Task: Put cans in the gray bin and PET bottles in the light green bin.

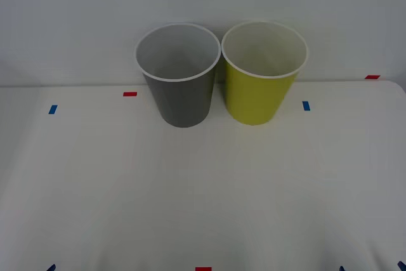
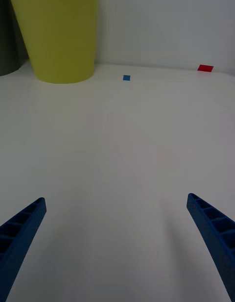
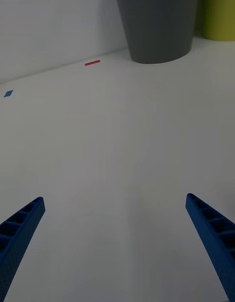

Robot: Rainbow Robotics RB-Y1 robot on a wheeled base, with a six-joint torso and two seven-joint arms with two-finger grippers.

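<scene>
With the gray bin and green bin upright and touching at the table's far edge, gray at 11 o'clock and green at 1 o'clock, the left gripper and right gripper hover low with fingers wide, holding nothing, well short of them.

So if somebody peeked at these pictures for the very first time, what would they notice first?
Probably the two big bins standing side by side at the far edge of the white table, against the wall: the gray bin on the left and the light green bin on the right. Then the blue ribbed fingers: the left gripper and the right gripper are both open above the tabletop, holding nothing.
</scene>
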